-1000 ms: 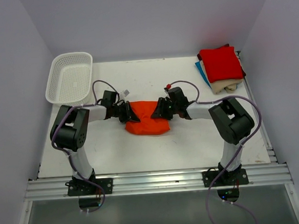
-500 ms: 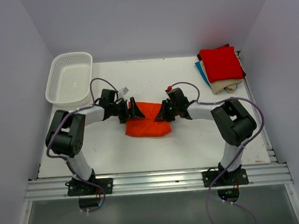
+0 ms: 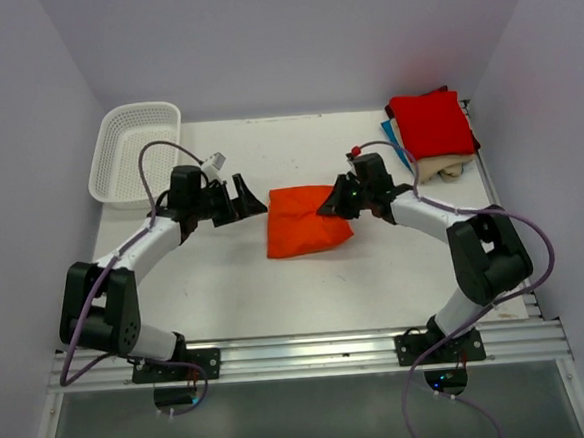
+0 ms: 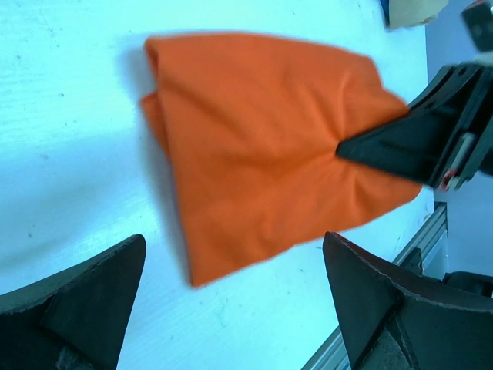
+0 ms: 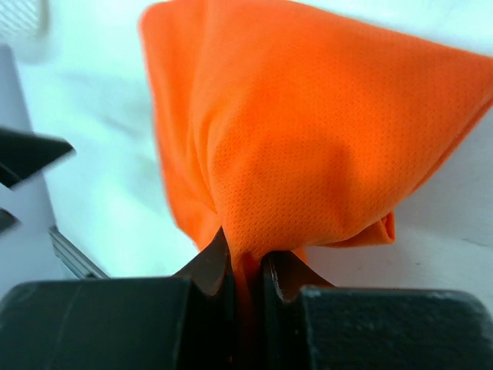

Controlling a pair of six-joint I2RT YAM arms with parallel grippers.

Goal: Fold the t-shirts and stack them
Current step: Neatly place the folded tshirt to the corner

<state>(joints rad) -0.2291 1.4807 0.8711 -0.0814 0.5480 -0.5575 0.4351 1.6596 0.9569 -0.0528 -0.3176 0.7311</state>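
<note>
Now, right hand (image 3: 331, 208) clamped on orange shirt (image 3: 305, 234) edge, left hand (image 3: 250, 202) apart, empty, just beside it, above desk (image 3: 376, 273).

No text, brand, number or sign can be read in any of the views. A small white tag (image 3: 215, 161) by the left arm's wrist may carry print, but it is too small to tell from the top view. The orange t-shirt (image 4: 269, 146) shows only plain cloth up close.
</note>
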